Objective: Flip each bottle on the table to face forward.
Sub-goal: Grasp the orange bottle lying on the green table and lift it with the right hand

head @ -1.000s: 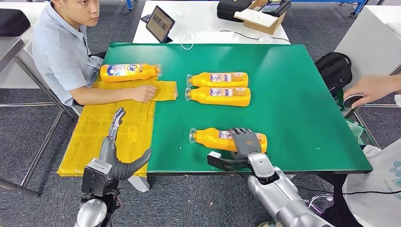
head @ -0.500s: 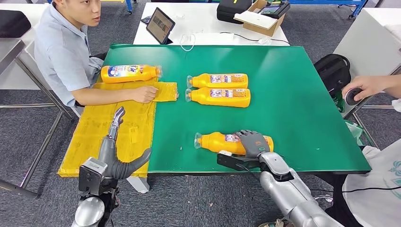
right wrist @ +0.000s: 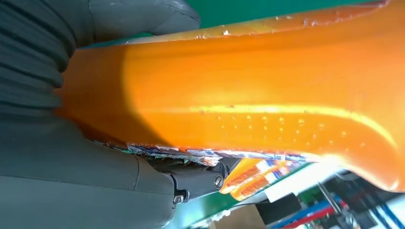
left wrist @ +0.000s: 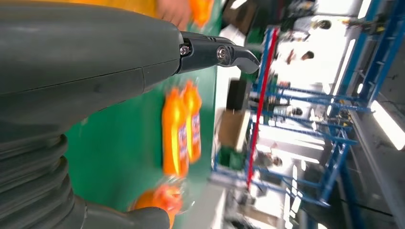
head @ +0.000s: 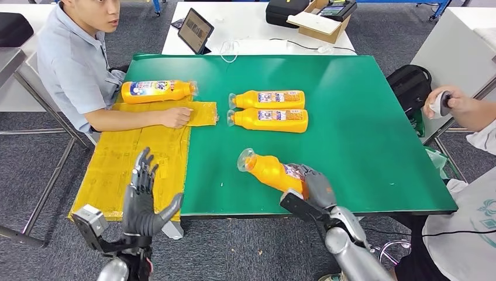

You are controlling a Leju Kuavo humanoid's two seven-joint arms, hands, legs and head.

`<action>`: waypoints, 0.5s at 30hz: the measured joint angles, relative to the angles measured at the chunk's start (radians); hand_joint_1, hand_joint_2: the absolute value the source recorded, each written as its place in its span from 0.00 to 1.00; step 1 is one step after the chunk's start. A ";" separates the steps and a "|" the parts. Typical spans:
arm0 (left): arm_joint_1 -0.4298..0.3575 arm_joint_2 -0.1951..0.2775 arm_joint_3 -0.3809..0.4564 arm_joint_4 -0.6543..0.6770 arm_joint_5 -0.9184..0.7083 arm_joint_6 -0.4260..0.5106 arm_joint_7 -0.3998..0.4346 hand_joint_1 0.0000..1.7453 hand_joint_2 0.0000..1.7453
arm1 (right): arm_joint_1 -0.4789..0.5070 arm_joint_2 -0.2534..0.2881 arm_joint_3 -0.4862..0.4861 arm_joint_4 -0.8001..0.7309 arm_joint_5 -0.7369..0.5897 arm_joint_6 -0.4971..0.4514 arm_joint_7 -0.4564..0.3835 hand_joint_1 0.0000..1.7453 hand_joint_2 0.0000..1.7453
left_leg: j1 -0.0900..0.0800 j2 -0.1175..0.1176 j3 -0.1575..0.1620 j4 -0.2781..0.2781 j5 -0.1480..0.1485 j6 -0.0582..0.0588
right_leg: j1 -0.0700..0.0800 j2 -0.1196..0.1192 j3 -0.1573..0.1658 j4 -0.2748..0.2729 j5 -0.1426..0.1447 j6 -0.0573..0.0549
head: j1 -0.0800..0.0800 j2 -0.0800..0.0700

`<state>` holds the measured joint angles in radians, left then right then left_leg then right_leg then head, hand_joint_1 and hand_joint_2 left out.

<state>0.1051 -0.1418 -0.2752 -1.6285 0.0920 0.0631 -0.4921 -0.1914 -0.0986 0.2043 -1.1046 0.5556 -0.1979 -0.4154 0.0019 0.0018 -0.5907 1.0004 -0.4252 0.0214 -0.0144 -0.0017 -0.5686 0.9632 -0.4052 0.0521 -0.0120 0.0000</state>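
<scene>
Lower centre of the head view: the right hand (head: 313,186) grips an orange bottle (head: 274,171), now tilted with its capped end raised off the green table (head: 362,134); earlier it lay flat. Label print unreadable. The left hand (head: 143,196), lower left, has turned, fingers spread, empty.

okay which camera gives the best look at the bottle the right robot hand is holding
The head view. It shows the whole held bottle, tilted with its cap end raised, and the right robot hand gripping its base end. The right wrist view shows just a close stretch of its orange side; the left wrist view catches a blurred bit.
</scene>
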 joint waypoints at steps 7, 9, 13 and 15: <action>0.031 -0.009 -0.039 0.024 0.072 0.008 0.006 0.00 1.00 | 0.043 0.079 -0.033 -0.110 -0.108 -0.081 -0.102 0.96 1.00 | 0.000 0.000 -0.010 0.000 0.003 0.000 | 0.000 0.000 -0.008 0.001 0.000 0.000 | 0.000 0.000; 0.034 -0.008 -0.044 0.044 0.086 0.001 0.024 0.00 1.00 | 0.042 0.096 -0.034 -0.130 -0.117 -0.090 -0.111 0.96 1.00 | 0.000 0.000 -0.011 0.000 0.002 0.000 | 0.000 0.000 -0.009 0.001 0.000 0.000 | 0.000 0.000; 0.037 -0.006 -0.048 0.073 0.094 -0.004 0.035 0.00 1.00 | 0.042 0.119 -0.033 -0.150 -0.121 -0.098 -0.118 0.94 1.00 | 0.000 -0.001 -0.013 0.000 0.002 0.000 | -0.001 -0.001 -0.011 0.001 0.000 0.000 | 0.000 0.000; 0.037 -0.005 -0.049 0.082 0.092 -0.004 0.037 0.00 1.00 | 0.042 0.124 -0.033 -0.153 -0.123 -0.100 -0.122 0.94 1.00 | 0.000 -0.002 -0.014 0.000 0.002 0.001 | -0.001 -0.001 -0.011 0.001 0.000 0.000 | 0.000 0.000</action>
<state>0.1422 -0.1472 -0.3246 -1.5464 0.1843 0.0595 -0.4554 -0.1494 0.0258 0.1710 -1.2580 0.4331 -0.2983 -0.5369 0.0016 0.0003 -0.6046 1.0005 -0.4229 0.0219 -0.0151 -0.0025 -0.5799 0.9638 -0.4050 0.0524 -0.0120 0.0000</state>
